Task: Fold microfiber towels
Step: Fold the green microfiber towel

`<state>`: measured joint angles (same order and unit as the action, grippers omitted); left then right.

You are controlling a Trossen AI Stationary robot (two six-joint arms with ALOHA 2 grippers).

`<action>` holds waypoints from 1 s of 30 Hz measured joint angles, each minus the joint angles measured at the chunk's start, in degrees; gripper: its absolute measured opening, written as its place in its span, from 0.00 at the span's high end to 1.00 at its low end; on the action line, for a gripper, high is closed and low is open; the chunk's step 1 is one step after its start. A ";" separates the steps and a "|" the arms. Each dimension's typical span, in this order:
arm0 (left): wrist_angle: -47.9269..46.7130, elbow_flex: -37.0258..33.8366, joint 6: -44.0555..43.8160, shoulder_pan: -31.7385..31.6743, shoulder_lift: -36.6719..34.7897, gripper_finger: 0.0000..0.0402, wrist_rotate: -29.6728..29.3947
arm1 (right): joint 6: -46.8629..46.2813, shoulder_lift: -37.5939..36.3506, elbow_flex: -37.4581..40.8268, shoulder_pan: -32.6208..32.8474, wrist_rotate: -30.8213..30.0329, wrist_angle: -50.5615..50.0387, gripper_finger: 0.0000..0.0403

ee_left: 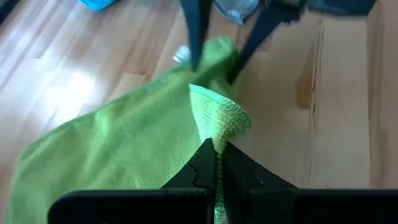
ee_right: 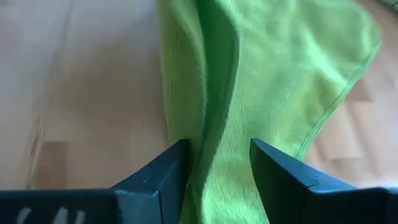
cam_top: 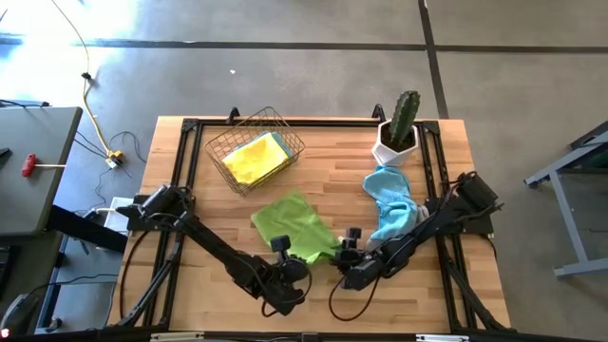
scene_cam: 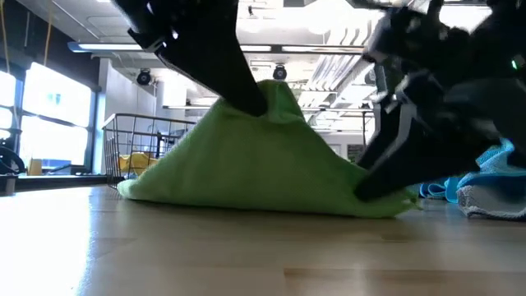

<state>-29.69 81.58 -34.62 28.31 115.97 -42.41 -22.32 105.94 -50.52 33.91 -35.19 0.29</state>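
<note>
low view: left claw lifts green towel (scene_cam: 246, 164).

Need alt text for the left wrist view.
The left claw is shut on a bunched edge of a green towel, which spreads over the wood table. Beyond it, the right claw straddles the towel's far corner with its fingers apart.

Bare wooden table (cam_top: 180, 171) lies open to the left of the left gripper (cam_top: 296, 269). Between it and the right gripper (cam_top: 339, 255) a raised lime green microfiber towel (cam_top: 294, 226) fills the gap. Beyond stand a wire basket (cam_top: 255, 150) and potted cactus (cam_top: 399, 128).
</note>
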 joint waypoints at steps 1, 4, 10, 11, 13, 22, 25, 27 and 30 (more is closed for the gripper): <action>-0.12 0.03 -0.55 0.16 -0.10 1.00 -0.65 | -0.29 0.61 0.19 -0.01 0.63 0.84 0.60; -1.25 0.07 -1.28 0.52 -0.14 1.00 -1.38 | -0.33 1.59 0.41 -0.02 1.66 3.56 0.64; -4.01 0.07 -4.07 0.71 -0.14 1.00 -1.61 | -0.82 1.73 0.41 0.25 4.25 4.09 0.68; -4.65 0.07 -4.78 0.71 -0.14 1.00 -1.76 | -1.16 1.73 0.41 0.26 4.62 4.09 0.68; -5.88 0.07 -5.93 0.69 -0.14 1.00 -1.89 | -1.51 1.73 0.41 0.26 5.64 4.03 0.68; -6.78 0.07 -7.19 0.69 -0.74 1.00 -1.93 | -2.22 1.73 0.41 0.24 6.78 4.11 0.68; -7.45 0.02 -7.22 1.01 -1.44 1.00 -1.97 | -1.99 1.73 0.41 0.24 6.76 4.09 0.68; -7.21 0.09 -7.29 1.46 -1.83 1.00 -1.98 | -1.75 1.73 0.41 0.24 6.54 3.92 0.69; -7.96 -0.01 -7.43 2.17 -2.21 1.00 -1.20 | -0.83 1.73 0.41 0.24 6.32 3.80 0.74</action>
<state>-37.65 81.58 -42.06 30.48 113.75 -43.61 -23.15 107.68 -50.11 34.15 -28.87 4.10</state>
